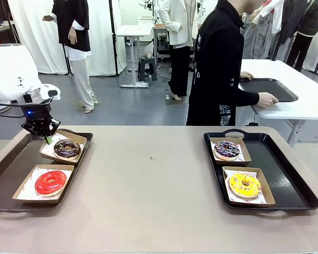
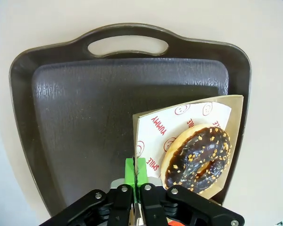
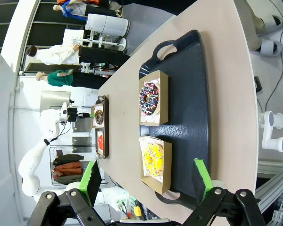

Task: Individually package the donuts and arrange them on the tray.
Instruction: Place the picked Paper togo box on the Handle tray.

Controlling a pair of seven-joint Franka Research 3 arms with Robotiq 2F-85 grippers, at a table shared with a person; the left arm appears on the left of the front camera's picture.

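Front view: four donuts are boxed. The red donut (image 1: 50, 182) and chocolate donut (image 1: 67, 148) sit in boxes on the left tray (image 1: 10, 153); the purple donut (image 1: 227, 150) and yellow donut (image 1: 245, 184) sit in boxes on the right tray (image 1: 286, 174). The left gripper (image 1: 45, 135) is seen at the left edge of the chocolate donut's box (image 1: 80, 138), which is tilted. A person (image 1: 217, 63) stands at the far side, holding another tray (image 1: 267, 89).

Left wrist view: the left gripper (image 2: 136, 167) is clamped on the box (image 2: 236, 113) edge, pads together; the box is held canted over the tray (image 2: 85, 108).

Right wrist view: the right gripper (image 3: 146, 181) is spread wide, nothing held, above the right tray (image 3: 188, 94).

Step judged: arranging the chocolate box. Next move: box to be set flat and square beside the red one, then released.
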